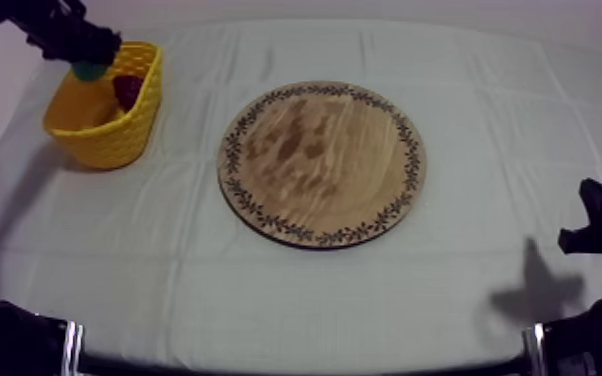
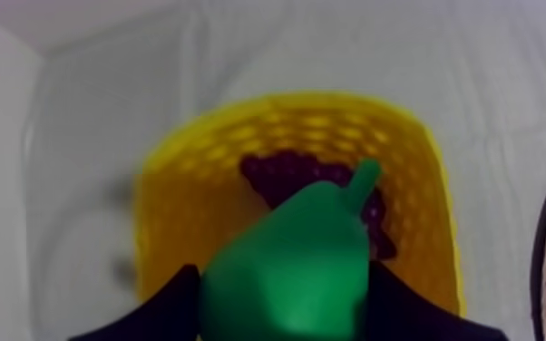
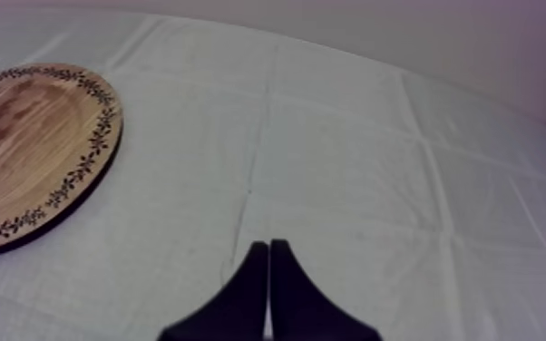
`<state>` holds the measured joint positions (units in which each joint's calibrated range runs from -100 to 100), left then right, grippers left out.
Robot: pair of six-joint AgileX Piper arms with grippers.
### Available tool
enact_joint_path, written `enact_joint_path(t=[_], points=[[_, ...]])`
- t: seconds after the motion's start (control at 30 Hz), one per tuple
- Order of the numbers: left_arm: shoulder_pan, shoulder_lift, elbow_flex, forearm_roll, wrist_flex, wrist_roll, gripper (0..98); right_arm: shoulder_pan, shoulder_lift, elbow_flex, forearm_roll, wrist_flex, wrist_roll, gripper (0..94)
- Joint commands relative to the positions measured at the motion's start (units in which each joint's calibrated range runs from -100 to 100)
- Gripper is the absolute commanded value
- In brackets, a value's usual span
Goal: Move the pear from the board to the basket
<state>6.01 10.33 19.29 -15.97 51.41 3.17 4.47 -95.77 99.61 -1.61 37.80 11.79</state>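
The pear [image 2: 286, 263] over the yellow basket [image 2: 177, 218] is showing plain bright green. The basket's wall is showing a woven lattice of paler spots, and dark purple grapes [image 2: 281, 172] are lying inside it. Beside the basket, the round wooden board [image 1: 320, 165] is showing streaky brown grain, ringed by a dark leafy vine pattern. The cloth [image 1: 465, 290] is looking grey-white, crossed by faint creases. The fingers [image 2: 159, 313] of my left gripper [image 2: 284, 290] and my right gripper [image 3: 268, 247] are showing black.
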Motion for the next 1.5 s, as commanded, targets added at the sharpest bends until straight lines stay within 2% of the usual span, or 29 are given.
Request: enact_joint_path(t=[0.0, 0.1, 0.37, 0.57, 0.63, 0.73, 0.8, 0.9, 1.07, 1.17, 1.23, 1.33, 1.47], points=[[0.0, 1.0, 1.8, 0.67, -0.2, 0.1, 49.9, 0.0, 0.0, 0.1, 0.0, 0.0, 0.0, 0.5], [0.4, 2.2, 3.2, 1.30, -0.4, 0.7, 49.9, 0.0, 0.0, 0.1, 0.0, 0.0, 0.0, 0.5], [1.1, 3.0, 4.5, 1.39, -1.1, 1.9, 50.3, 0.0, 0.0, 0.1, 0.0, 0.0, 0.0, 0.5], [1.1, 2.7, 4.5, 1.29, -1.5, 2.3, 55.1, 0.0, 0.0, 0.1, 0.0, 0.0, 0.0, 0.5], [1.1, 2.5, 4.8, 1.10, -1.5, 2.8, 61.1, 0.0, 0.0, 0.1, 0.0, 0.0, 0.0, 0.5], [1.0, 2.0, 5.1, 0.83, -1.0, 3.8, 80.9, 0.0, 0.0, 0.1, 0.0, 0.0, 0.0, 0.5], [1.0, 1.6, 5.2, 0.60, -1.0, 4.4, 88.8, 0.0, 0.0, 0.1, 0.0, 0.0, 0.0, 0.5], [0.9, 0.9, 5.7, -0.03, -1.9, 5.4, 93.8, 0.0, 0.0, 0.1, 0.0, 0.0, 0.0, 0.5], [0.7, -0.9, 6.2, -0.37, -2.4, 6.5, 95.9, 0.0, 0.0, 0.1, 0.0, 0.0, 0.0, 0.5], [0.4, -2.4, 6.2, -0.11, -2.7, 7.0, 93.4, 0.0, 0.0, 0.1, 0.0, 0.0, 0.0, 0.5], [0.0, -3.8, 6.2, 0.15, -3.8, 7.4, 88.3, 0.0, 0.0, 0.1, 0.0, 0.0, 0.0, 0.5], [-0.8, -6.7, 6.4, 0.73, -6.5, 7.4, 74.1, 0.0, 0.0, 0.1, 0.0, 0.0, 0.0, 0.5], [-1.6, -12.1, 8.2, 1.26, -11.0, 7.1, 48.1, 0.0, 0.0, 0.1, 0.0, 0.0, 0.0, 0.5]])
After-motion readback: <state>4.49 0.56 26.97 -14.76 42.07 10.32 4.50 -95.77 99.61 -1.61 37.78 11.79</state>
